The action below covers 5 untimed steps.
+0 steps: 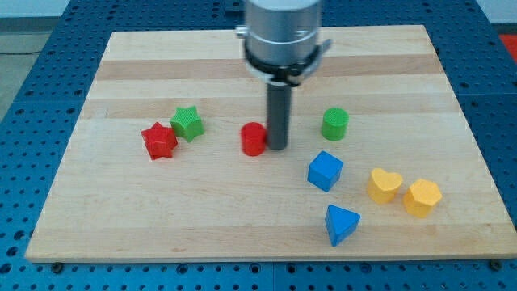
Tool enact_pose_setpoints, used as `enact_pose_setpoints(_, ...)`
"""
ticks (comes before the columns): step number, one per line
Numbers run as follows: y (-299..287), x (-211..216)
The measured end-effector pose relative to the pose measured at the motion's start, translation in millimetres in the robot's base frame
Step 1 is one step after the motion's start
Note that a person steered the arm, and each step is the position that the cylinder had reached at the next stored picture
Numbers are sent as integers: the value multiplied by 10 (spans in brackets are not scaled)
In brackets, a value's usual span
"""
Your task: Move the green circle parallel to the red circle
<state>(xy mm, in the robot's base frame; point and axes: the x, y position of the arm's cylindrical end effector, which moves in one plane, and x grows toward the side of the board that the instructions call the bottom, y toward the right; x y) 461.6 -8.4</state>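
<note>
Near the centre of the wooden board (121, 56), the rod's tip (277, 148) is seen resting just beside the red circle (254, 139), on its right side in the view, apparently touching or nearly so. No pincer is fitted; nothing is held, and blocks can only be pushed. The green circle (334, 124) is shown standing upright to the view's right of the tip, apart from it and slightly nearer the view's top than the red circle. It is judged to be a light, rigid plastic cylinder that would slide readily on the smooth wood; because its wall is round, contact is best made squarely on the middle of its side, since an off-centre push may let it roll away sideways. A blue cube (325, 170) lies below it, and a green star (187, 123) and red star (159, 141) lie at the view's left.
</note>
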Motion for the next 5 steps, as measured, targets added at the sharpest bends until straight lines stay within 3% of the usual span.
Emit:
enact_pose_setpoints(2,-776,-172)
enact_pose_setpoints(3,-885,-199)
enact_pose_setpoints(5,50,-782)
